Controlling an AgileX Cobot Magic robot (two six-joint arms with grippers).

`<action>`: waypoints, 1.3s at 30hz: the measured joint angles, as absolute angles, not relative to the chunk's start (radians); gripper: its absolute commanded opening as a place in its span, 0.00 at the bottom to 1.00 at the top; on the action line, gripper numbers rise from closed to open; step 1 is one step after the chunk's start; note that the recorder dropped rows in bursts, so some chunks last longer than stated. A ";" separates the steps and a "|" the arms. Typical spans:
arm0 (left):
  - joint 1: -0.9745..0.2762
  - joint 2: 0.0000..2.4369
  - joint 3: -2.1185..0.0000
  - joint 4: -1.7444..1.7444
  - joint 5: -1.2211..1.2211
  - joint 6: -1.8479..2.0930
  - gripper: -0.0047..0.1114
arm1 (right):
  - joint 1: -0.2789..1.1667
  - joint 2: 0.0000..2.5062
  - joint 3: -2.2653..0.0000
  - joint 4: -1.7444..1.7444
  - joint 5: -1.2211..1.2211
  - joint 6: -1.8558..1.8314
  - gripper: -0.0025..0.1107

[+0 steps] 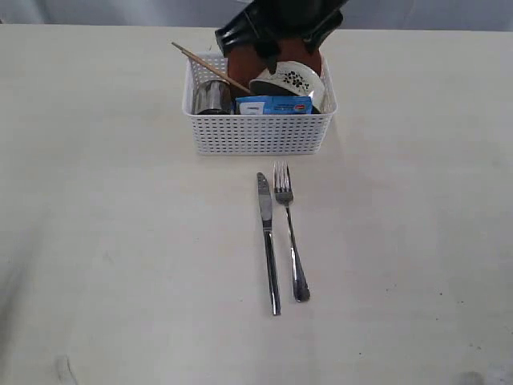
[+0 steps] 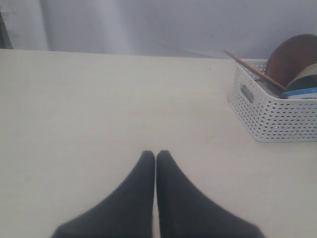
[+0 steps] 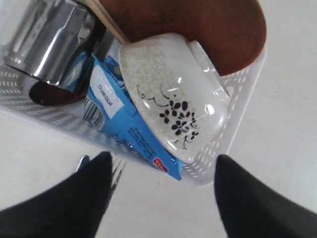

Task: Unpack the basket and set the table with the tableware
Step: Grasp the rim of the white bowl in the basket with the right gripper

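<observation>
Right gripper poised over the basket, fingers spread wide, nothing held. Left gripper hangs over bare table well apart from the basket, off its handle end, fingers pressed together and empty.

Inside the basket: steel cup at one end, with chopsticks slanting out over that end's rim. A floral bowl is tipped on its side at the opposite end, leaning on the upright brown plate. A blue packet stands against the long wall.

Outside the basket: knife and fork lie parallel on the table, near that long wall but apart from it, tips toward the basket, the knife on the cup's side.
</observation>
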State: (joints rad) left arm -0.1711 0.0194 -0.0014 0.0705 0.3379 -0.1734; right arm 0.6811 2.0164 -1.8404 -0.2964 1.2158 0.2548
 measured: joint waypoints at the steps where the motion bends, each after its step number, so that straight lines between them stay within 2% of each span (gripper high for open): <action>1: -0.171 0.019 -0.001 0.071 0.338 -0.173 0.05 | 0.681 2.029 -1.840 -0.302 1.216 0.244 0.71; 8: -0.171 0.019 -0.001 0.071 0.338 -0.173 0.05 | 0.681 2.109 -1.840 -0.340 1.218 0.222 0.62; 29: -0.171 0.019 -0.001 0.071 0.338 -0.173 0.05 | 0.681 2.184 -1.841 -0.462 1.084 0.169 0.62; 31: -0.171 0.019 -0.001 0.071 0.338 -0.173 0.05 | 0.681 2.194 -1.841 -0.476 1.080 0.165 0.55; 34: -0.171 0.019 -0.001 0.071 0.338 -0.173 0.05 | 0.681 2.207 -1.841 -0.516 1.082 0.161 0.35; 38: -0.171 0.019 -0.001 0.071 0.338 -0.173 0.05 | 0.679 2.215 -1.841 -0.520 1.082 0.161 0.02; 39: -0.171 0.019 -0.001 0.071 0.338 -0.173 0.05 | 0.679 2.216 -1.841 -0.521 1.082 0.161 0.02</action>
